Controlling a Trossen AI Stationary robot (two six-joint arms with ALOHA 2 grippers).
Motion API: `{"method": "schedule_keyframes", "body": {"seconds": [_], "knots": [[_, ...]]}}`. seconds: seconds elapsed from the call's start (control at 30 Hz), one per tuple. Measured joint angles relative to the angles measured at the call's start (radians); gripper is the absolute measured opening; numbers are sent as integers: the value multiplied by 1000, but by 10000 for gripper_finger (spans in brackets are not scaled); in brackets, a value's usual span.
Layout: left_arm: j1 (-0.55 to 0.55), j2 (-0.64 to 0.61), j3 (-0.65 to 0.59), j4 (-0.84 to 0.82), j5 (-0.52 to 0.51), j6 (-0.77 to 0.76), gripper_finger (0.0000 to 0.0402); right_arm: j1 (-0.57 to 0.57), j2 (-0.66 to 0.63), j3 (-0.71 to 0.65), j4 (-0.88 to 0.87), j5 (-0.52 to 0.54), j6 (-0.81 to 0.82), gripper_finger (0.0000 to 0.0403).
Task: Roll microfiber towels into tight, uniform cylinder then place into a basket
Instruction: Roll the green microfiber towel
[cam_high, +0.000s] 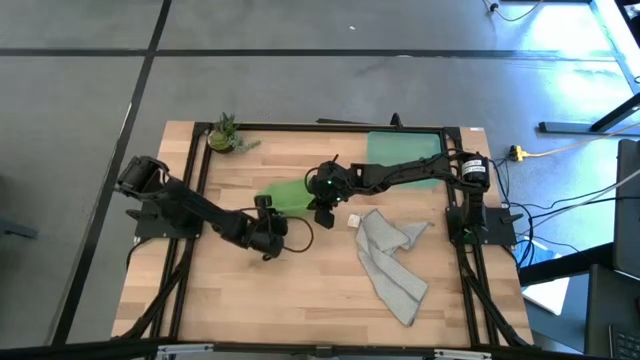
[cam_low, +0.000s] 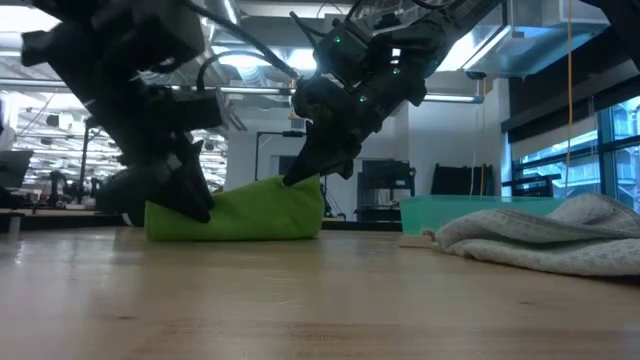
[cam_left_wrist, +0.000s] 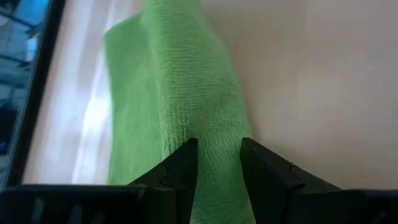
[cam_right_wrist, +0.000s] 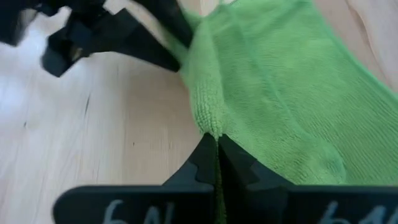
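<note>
The lime green microfiber towel (cam_high: 290, 194) lies bunched into a thick fold at the table's middle; the low view shows it as a low hump (cam_low: 240, 212). My left gripper (cam_high: 268, 222) is shut on its left end, and my right gripper (cam_high: 322, 208) is shut on its right end. The light grey towel (cam_high: 392, 258) lies crumpled on the table to the right of them, untouched. The teal basket (cam_high: 405, 150) stands at the far right of the table. My left gripper pinches a thick ridge of the green towel (cam_left_wrist: 214, 134) between its two fingers, several layers deep, at the towel's left end. The fingers (cam_low: 195, 200) slant down from the table's left. The towel rests on the table under them. My right gripper pinches a thin edge of the green towel (cam_right_wrist: 210, 124) between its shut fingers, at the towel's upper right corner (cam_low: 308, 182). The fingers slant down from the table's right. That corner stands a little raised; the rest of the towel lies on the table.
A small potted plant (cam_high: 225, 135) stands at the far left corner. A small white tag (cam_high: 353, 221) lies beside the grey towel. Bare wood (cam_high: 300, 290) stretches toward the near edge.
</note>
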Motion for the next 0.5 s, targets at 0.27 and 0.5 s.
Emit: {"method": "schedule_keyframes", "body": {"seconds": [0.27, 0.5], "knots": [[64, 0, 0, -5, -7, 46, 118, 0, 0, 0, -22, 36, 2, 3], [109, 0, 0, 6, -21, 143, 118, 0, 0, 0, -65, 36, 3, 3]]}}
